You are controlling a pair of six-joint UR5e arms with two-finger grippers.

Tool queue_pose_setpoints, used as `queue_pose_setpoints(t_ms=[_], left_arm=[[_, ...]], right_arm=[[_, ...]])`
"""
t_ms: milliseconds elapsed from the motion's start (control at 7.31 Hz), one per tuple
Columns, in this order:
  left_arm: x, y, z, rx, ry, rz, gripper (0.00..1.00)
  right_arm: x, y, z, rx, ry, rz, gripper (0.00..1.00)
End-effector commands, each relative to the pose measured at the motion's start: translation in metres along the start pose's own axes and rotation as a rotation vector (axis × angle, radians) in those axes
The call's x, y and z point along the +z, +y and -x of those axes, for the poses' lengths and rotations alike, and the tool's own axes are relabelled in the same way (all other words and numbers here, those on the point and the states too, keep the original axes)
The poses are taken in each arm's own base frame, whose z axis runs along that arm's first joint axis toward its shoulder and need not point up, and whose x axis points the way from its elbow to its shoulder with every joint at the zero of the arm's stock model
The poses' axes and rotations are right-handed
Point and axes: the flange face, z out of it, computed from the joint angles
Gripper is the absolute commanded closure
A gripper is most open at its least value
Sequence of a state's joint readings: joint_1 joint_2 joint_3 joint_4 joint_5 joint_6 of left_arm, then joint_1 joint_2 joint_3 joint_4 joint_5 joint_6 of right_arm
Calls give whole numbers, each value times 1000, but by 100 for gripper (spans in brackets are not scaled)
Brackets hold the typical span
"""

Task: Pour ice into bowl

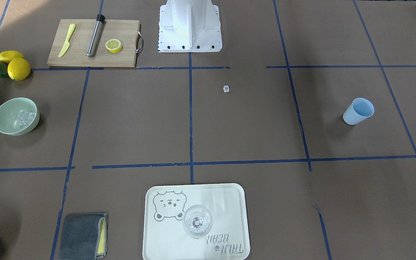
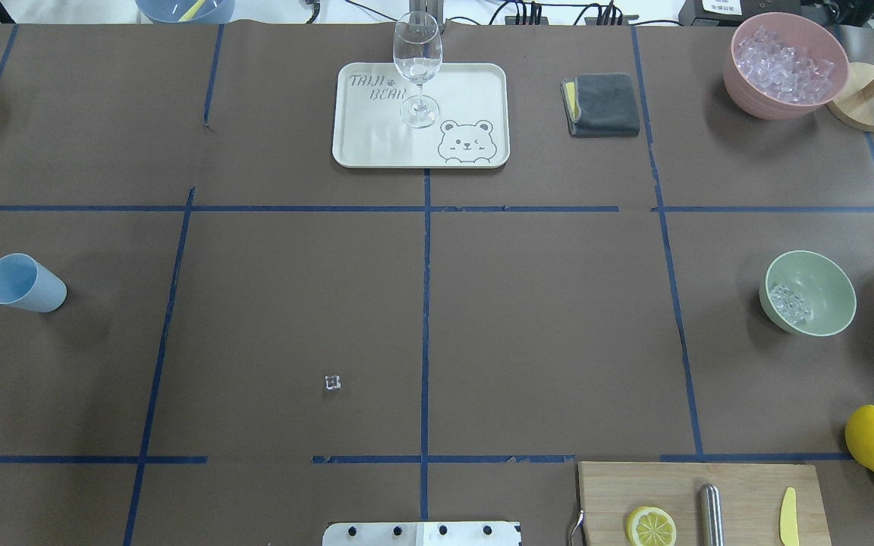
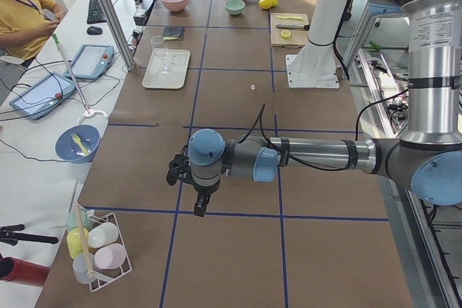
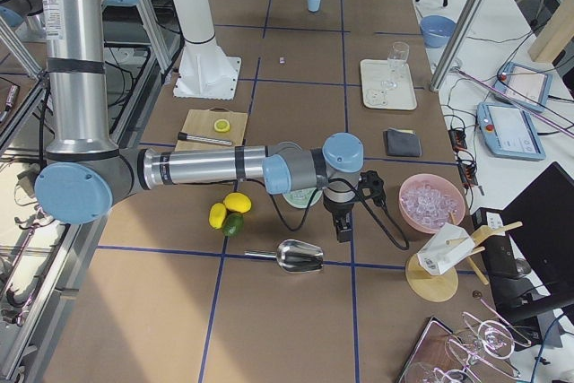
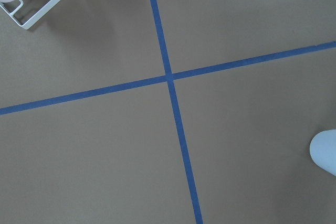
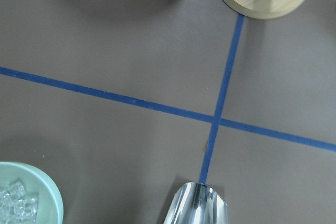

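Note:
The mint-green bowl (image 1: 5,115) (image 2: 828,282) stands at the robot's right side of the table, upright, with a heap of clear ice (image 1: 24,118) (image 2: 787,302) inside. One stray cube (image 1: 226,88) (image 2: 332,383) lies on the brown table near the middle. The light blue cup (image 1: 358,111) (image 2: 24,283) stands far off at the robot's left. My left gripper (image 3: 198,208) hangs over bare table beyond the cup. My right gripper (image 4: 343,230) hangs just past the bowl. Both show only in the side views, and both are wide open.
A pink tub (image 2: 756,83) of ice and a wooden stand (image 2: 866,106) sit at the far right. A metal scoop (image 4: 300,257) lies beside the bowl. The tray (image 2: 376,144) carries a wine glass (image 2: 417,64). Cutting board (image 1: 81,54), lemons (image 1: 18,68), grey cloth (image 1: 79,236).

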State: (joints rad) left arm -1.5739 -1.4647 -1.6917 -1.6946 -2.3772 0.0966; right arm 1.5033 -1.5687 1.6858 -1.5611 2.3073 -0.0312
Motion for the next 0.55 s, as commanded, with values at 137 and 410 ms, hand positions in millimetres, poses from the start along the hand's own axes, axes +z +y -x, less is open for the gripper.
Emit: queue_pose_setpoints(t_ms=[137,410], left_arm=[[4,7,4,-12,6,9,0],[3,7,3,-8,-2,8,0]], right_arm=[[16,62,-45,155,6,117,0],[11,61,-45,139,9,93,0]])
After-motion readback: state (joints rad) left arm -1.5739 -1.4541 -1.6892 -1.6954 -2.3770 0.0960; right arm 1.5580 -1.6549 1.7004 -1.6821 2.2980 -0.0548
